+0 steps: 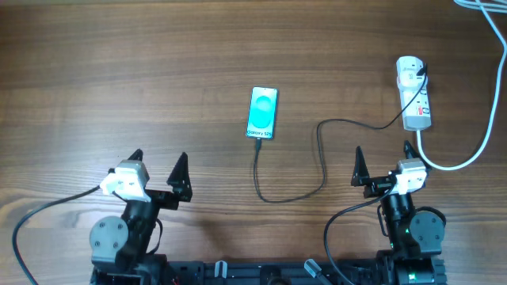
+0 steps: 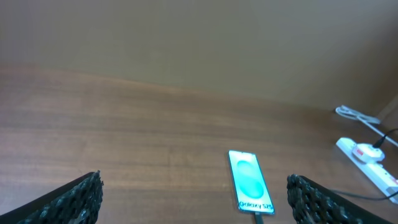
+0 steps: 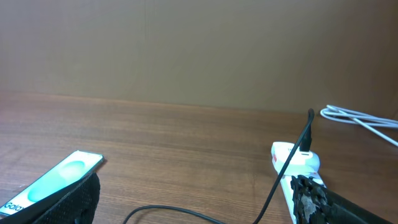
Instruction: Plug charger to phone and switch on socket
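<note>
The phone (image 1: 262, 112) lies flat mid-table, cyan screen up, its "Galaxy S25" strip at the near end. It also shows in the left wrist view (image 2: 250, 189) and the right wrist view (image 3: 53, 179). The charger (image 1: 321, 168), a thin black cable, has its tip at the phone's near end, loops across the table and ends in a white plug in the socket (image 1: 414, 103), a white power strip at the right. The socket also shows in the left wrist view (image 2: 368, 163) and the right wrist view (image 3: 293, 163). My left gripper (image 1: 159, 166) and right gripper (image 1: 383, 162) are open and empty near the front edge.
A thick white cord (image 1: 485, 142) runs from the socket's near end out right and up to the far right corner. The robot bases and their black wires (image 1: 47, 210) sit at the front edge.
</note>
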Tool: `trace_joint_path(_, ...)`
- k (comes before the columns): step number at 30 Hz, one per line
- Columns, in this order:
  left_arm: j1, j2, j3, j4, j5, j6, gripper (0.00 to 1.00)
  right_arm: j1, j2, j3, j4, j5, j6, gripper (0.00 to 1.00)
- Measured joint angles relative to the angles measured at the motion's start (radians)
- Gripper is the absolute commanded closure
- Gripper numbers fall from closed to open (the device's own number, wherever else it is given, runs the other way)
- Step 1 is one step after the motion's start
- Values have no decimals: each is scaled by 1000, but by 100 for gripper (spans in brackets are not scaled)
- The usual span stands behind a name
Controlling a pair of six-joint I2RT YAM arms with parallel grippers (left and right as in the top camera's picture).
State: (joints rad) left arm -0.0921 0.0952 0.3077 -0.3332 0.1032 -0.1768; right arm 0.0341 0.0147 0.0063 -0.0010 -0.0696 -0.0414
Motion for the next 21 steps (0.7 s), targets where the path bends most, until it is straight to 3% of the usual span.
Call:
trace_joint_path(6,5,-80,-60,41,0,0,0,0,0,0,0,0,0,0)
trace_joint_path(21,9,-80,-69,114,0,0,0,0,0,0,0,0,0,0)
